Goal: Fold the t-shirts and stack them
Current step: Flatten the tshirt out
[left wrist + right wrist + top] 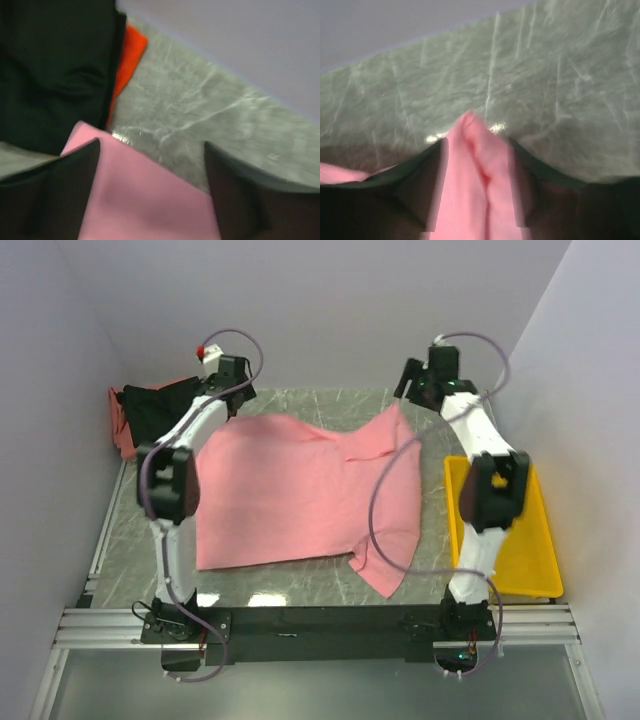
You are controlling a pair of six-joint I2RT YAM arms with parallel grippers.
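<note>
Presently the right end effector (477, 145) is opening around a bunched fold of the salmon-pink t-shirt (300, 490), letting go of its far right corner. The left end effector (151, 150) stands wide open, its fingers (75, 175) straddling the shirt's far left corner, which lies flat between them. The rest of the shirt is spread over the middle of the counter. Just left of the left end effector, a folded black t-shirt (50, 75) sits atop an orange-red t-shirt (131, 55), close beside the pink corner. Bare counter runs beyond both end effectors to the far wall. A yellow bin (520, 560) lies near the shirt's right edge.
</note>
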